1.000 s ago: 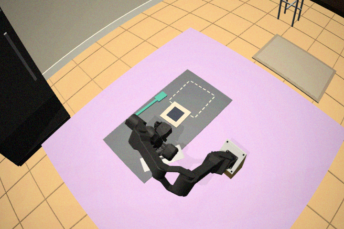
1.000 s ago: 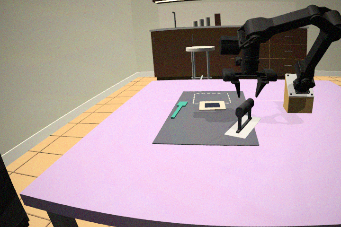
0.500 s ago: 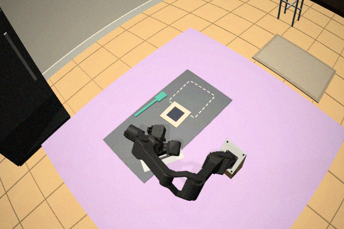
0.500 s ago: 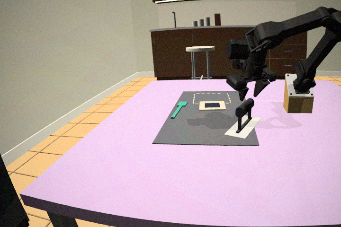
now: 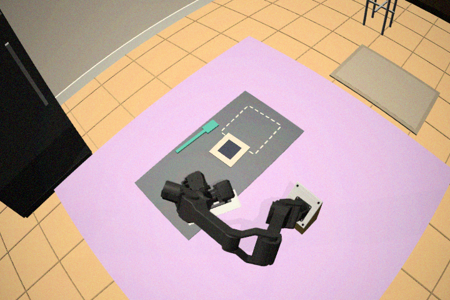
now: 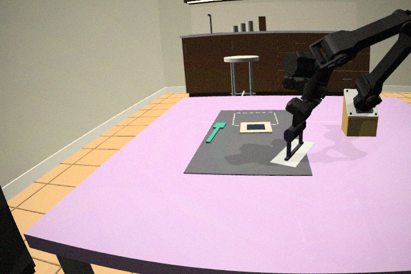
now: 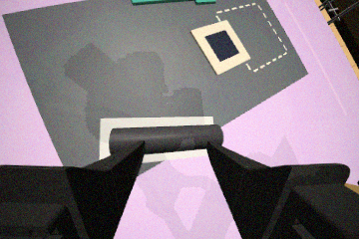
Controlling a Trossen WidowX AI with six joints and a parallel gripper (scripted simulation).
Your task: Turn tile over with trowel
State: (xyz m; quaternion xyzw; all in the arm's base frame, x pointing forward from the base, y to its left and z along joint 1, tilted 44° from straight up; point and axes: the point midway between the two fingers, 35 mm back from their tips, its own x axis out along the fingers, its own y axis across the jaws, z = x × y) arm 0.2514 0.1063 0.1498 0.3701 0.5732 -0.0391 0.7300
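The trowel [image 5: 231,206] [image 6: 304,152] [image 7: 138,121] stands plate down at the mat's near right corner, partly over its edge. It has a white plate and a raised black bar handle [image 6: 289,133] [image 7: 166,139]. My gripper [image 6: 298,121] [image 7: 177,144] is open close above the handle, which runs crosswise under both fingertips in the wrist view. Whether the fingers touch it is hidden. The cream tile [image 5: 229,149] [image 6: 256,127] [image 7: 222,46] lies flat, dark marked square up. It covers part of the near side of the dashed outline [image 5: 279,125] [image 7: 286,50] and lies mostly outside it.
A teal flat tool [image 5: 210,126] [image 6: 215,132] lies along the left side of the grey mat [image 5: 154,180] [image 6: 206,161] [image 7: 48,60]. The arm's base block [image 5: 312,212] [image 6: 360,126] stands on the pink table [image 5: 356,169] [image 6: 148,206] to the right of the mat.
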